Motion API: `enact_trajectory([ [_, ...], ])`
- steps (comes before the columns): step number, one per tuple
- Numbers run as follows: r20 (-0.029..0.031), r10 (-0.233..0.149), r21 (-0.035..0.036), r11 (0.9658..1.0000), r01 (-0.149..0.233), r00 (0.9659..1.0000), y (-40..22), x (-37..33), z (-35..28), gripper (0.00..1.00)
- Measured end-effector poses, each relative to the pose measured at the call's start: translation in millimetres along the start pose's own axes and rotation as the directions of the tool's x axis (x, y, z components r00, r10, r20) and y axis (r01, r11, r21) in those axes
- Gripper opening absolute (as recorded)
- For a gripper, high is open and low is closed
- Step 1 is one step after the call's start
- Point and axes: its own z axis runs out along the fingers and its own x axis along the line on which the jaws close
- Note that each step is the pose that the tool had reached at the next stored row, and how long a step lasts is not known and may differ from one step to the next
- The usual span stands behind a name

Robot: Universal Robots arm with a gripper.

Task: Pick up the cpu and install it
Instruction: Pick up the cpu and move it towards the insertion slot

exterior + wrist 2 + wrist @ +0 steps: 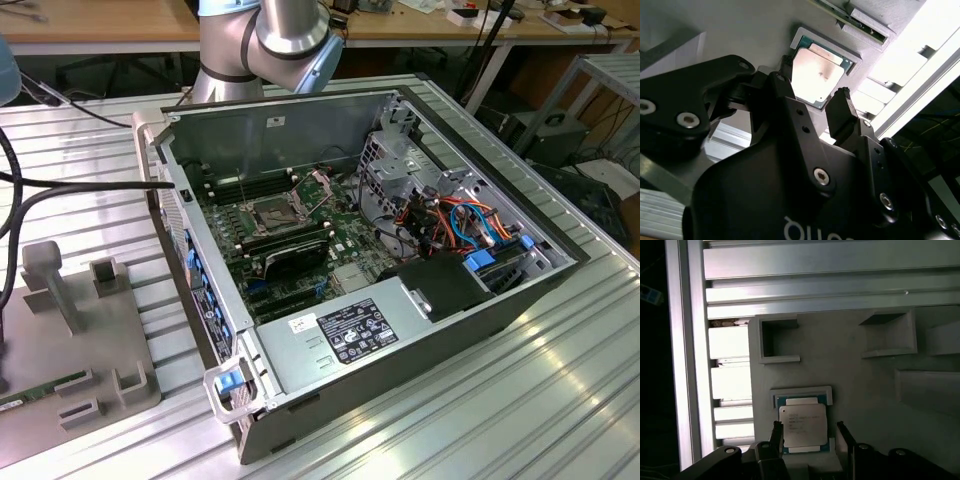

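The cpu (802, 425) is a small square chip with a dull silver top. It lies flat in a shallow framed recess of a grey fixture plate (860, 385), and the second wrist view shows the cpu (817, 75) too. My gripper (809, 429) is open, with one black finger on each side of the chip (814, 82). Nothing is held between the fingers, and I cannot tell whether they touch the chip. In the exterior view the open computer case (330, 120) shows its motherboard with the dark cpu socket (272, 212) uncovered.
The grey fixture plate (90, 330) lies at the exterior view's left, with raised blocks and a memory stick (40, 385) on it. Ribbed aluminium table rails (815, 270) border the plate. Inside the case are a power supply (350, 335), cables (450, 215) and memory sticks (290, 245). The arm's base (265, 40) stands behind the case.
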Motion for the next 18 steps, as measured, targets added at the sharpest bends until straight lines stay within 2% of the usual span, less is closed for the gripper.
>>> enact_trajectory([
  [2, -0.0076, 0.000, 0.0005, 1.0000, 0.000, 1.0000, 0.1, 0.1, 0.1, 0.54],
  [3, -0.0084, 0.000, 0.0008, 1.0000, 0.000, 1.0000, 0.1, 0.1, 0.0, 0.54],
  [18, -0.0084, 0.000, 0.0007, 1.0000, 0.000, 1.0000, 1.1, 0.1, 0.9, 0.54],
])
